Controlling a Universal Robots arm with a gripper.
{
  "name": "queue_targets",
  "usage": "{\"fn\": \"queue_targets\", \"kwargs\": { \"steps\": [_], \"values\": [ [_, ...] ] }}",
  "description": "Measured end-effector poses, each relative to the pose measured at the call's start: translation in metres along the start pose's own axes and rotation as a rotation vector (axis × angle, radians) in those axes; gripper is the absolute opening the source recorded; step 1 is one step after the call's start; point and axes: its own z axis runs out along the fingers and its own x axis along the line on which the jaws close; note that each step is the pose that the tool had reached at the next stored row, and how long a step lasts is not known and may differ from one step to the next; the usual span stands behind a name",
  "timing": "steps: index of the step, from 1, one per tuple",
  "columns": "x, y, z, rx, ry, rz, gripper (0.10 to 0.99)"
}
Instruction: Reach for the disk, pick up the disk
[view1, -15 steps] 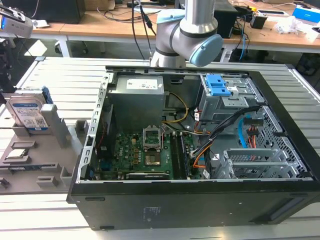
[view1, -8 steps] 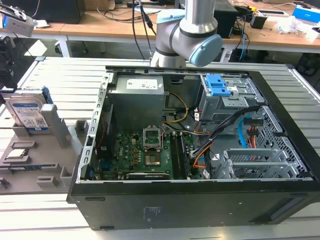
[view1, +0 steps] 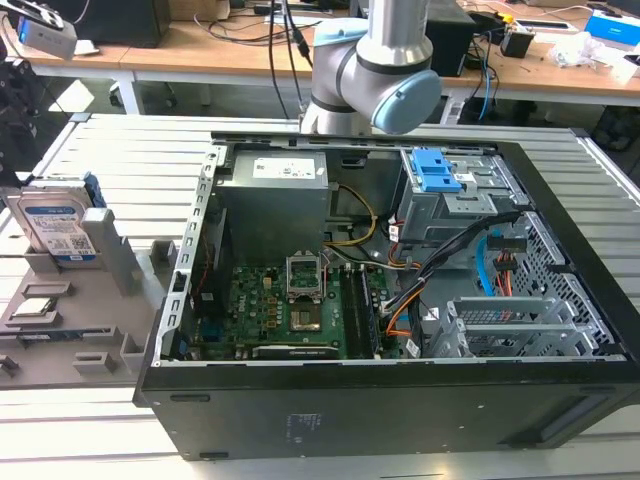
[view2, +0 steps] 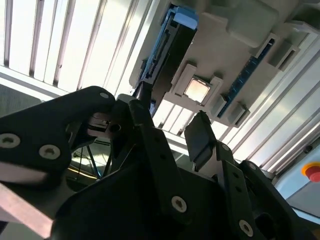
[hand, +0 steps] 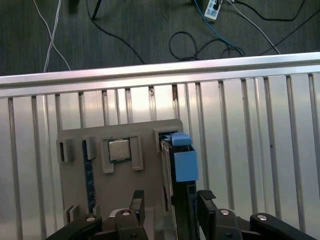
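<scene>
Slats of pale metal make up the table (view1: 130, 150) in the exterior view. At the exterior view's left a grey fixture (view1: 120, 265) lies on it. The disk (view1: 55, 228) stands upright on edge in one of the fixture's slots, its white-and-blue label facing the camera and its blue frame showing along the far edge. A square chip (view1: 33, 308) lies flat in a pocket of the fixture, nearer the camera. Just beside the fixture, on the exterior view's right, an open computer case (view1: 400, 410) lies on its side with the motherboard (view1: 290, 310) exposed. The robot arm (view1: 385, 70) rises behind the case.

In the first wrist view the gripper (hand: 171, 207) looks down on the fixture. Its fingers (hand: 137, 202) are spread apart and hold nothing. The disk (hand: 184, 165) is seen edge-on, blue frame uppermost, in line with the gap between them. The chip (hand: 119, 149) sits just beside the disk's slot.

In the second wrist view the spread fingers (view2: 200, 132) again grip nothing. The disk (view2: 167, 50) stands in its slot beyond them, with the chip (view2: 196, 88) near it. A red button (view2: 312, 172) shows at the picture's edge.
</scene>
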Motion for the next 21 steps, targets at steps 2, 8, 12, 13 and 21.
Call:
{"fn": "queue_targets", "kwargs": {
  "steps": [2, 8, 12, 13, 21],
  "values": [
    [-0.0033, 0.0042, 0.0035, 0.0, -0.0001, -0.001, 0.541],
    [-0.0177, 0.0173, 0.0184, 0.0, 0.0005, -0.014, 0.541],
    [-0.0176, 0.02, 0.0264, 0.0, 0.0038, -0.098, 0.541],
    [-0.0176, 0.0202, 0.0274, 0.0, 0.0044, -0.112, 0.541],
    [-0.0151, 0.0217, 0.0414, 0.0, 0.0053, -0.129, 0.541]
  ]
}}
